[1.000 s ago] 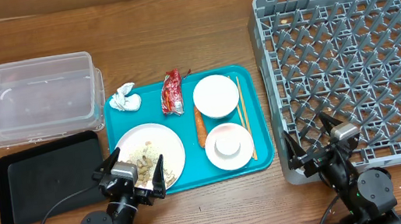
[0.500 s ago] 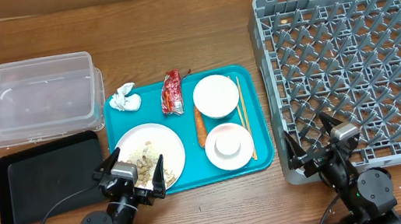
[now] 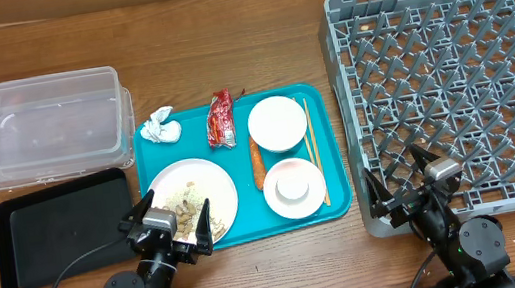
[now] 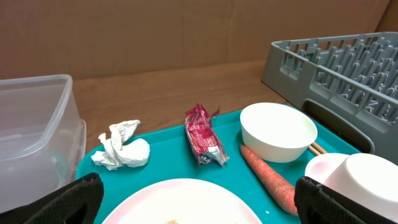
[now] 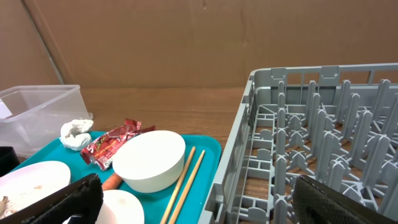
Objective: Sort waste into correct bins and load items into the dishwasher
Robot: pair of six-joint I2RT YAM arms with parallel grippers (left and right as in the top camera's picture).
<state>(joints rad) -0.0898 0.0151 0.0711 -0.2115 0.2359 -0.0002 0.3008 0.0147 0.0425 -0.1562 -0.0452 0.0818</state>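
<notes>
A teal tray (image 3: 330, 194) holds a white plate with food scraps (image 3: 195, 198), a crumpled napkin (image 3: 161, 127), a red wrapper (image 3: 221, 119), a carrot (image 3: 258, 162), a white bowl (image 3: 277, 123), an upturned cup on a small plate (image 3: 294, 187) and chopsticks (image 3: 309, 129). My left gripper (image 3: 171, 232) is open and empty at the tray's near left edge, over the plate (image 4: 186, 202). My right gripper (image 3: 417, 200) is open and empty at the near left corner of the grey dish rack (image 3: 451, 86). The bowl (image 5: 149, 160) and chopsticks (image 5: 186, 180) also show in the right wrist view.
A clear plastic bin (image 3: 43, 129) stands at the far left. A black tray (image 3: 63, 230) lies in front of it. The rack (image 5: 311, 143) fills the right side.
</notes>
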